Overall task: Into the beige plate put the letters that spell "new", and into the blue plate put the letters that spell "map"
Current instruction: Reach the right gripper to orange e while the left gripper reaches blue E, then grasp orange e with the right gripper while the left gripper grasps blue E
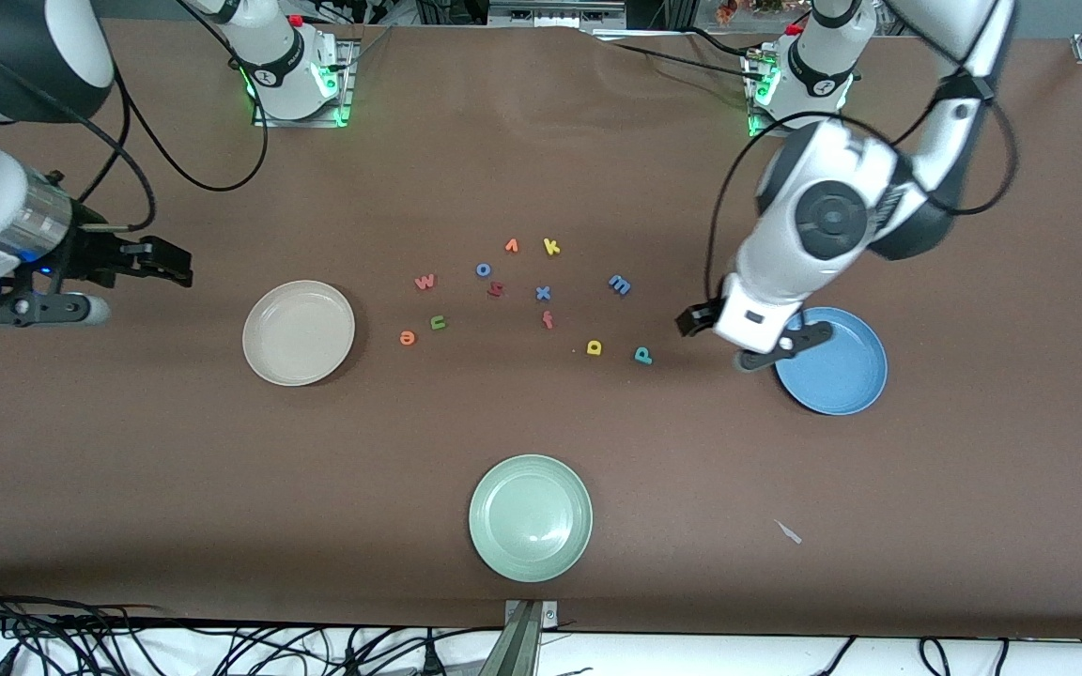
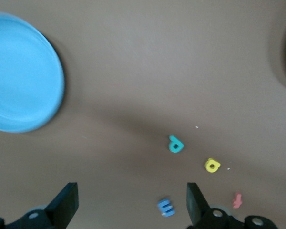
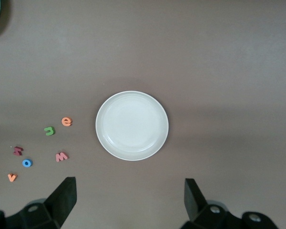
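Both pincers, left [image 1: 696, 319] and right [image 1: 170, 263], gape empty over brown table [image 1: 541, 141].

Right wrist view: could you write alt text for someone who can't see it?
A beige plate sits empty on the brown table, framed by the open right gripper. Beside it lie small foam letters, nearest an orange e, green n and pinkish-red w.

Both arms are glossy white with dark grey joint caps, black fingers [image 2: 69, 200], looping black cables and green lights glowing at their bases.
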`<state>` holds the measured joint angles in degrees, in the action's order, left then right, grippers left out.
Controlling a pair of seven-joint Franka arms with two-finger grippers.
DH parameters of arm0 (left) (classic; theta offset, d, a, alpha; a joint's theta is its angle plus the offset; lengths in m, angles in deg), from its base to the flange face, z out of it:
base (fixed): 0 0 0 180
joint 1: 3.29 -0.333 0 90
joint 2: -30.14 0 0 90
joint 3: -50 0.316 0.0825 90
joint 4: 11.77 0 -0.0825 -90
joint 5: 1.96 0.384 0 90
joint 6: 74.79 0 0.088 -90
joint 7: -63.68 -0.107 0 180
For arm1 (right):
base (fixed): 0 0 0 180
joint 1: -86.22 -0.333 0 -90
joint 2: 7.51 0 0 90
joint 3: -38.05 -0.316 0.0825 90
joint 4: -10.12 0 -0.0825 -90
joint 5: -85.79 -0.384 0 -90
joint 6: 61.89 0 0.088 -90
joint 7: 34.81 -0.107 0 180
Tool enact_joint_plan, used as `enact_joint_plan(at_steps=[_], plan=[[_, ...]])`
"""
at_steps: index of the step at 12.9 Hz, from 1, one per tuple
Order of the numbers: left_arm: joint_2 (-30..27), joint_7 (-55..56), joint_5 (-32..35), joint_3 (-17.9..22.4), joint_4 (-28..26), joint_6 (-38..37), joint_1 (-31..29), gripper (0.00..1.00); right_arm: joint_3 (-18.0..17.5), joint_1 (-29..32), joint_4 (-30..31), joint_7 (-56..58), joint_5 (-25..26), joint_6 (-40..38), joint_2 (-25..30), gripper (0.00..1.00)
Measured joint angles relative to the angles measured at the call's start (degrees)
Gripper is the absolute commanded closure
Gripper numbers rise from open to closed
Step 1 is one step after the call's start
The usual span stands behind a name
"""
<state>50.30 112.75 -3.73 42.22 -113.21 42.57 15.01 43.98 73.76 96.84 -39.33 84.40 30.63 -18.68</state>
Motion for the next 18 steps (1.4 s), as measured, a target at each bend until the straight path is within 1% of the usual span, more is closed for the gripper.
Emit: enact_joint_plan(at_steps=[3,4,7,8,11,12,14,17,18], plan=[[3.4,9.3,0.0,0.0,-3.8,7.8,4.2,0.0,0.0,-1.9,0.5,-0.7,-1.4,2.9,-2.7,0.0],[4.1,11.7,0.0,-0.1,-5.8,11.2,5.4,0.0,0.0,-2.6,1.8,-1.7,-1.6,5.0,-3.5,0.0],[5.0,18.5,0.0,-0.1,-12.4,19.5,8.7,0.0,-0.2,-5.1,11.1,-5.5,-1.9,15.0,-4.0,0.0],[5.3,21.0,0.0,-0.1,-13.9,20.7,9.6,0.0,-0.8,-6.0,14.1,-7.8,-2.0,18.2,-4.0,0.0],[6.5,28.4,0.0,0.0,-15.5,23.1,11.6,0.0,-5.2,-7.6,19.5,-18.0,-2.0,26.3,-4.3,0.0],[7.4,30.3,0.0,0.0,-15.6,24.2,12.0,0.03,-5.9,-8.3,21.7,-20.0,-2.0,30.6,-4.5,0.0],[9.4,32.3,0.0,0.0,-15.7,26.2,12.6,0.11,-6.4,-9.5,26.8,-22.7,-2.0,39.5,-5.3,0.0],[10.8,34.1,0.0,0.0,-15.7,27.2,12.8,0.39,-8.5,-9.8,33.1,-26.1,-1.9,51.8,-8.4,0.01],[10.8,34.7,0.0,0.0,-15.7,27.3,12.8,0.43,-9.0,-10.0,34.5,-26.9,-1.9,55.3,-9.8,0.01]])
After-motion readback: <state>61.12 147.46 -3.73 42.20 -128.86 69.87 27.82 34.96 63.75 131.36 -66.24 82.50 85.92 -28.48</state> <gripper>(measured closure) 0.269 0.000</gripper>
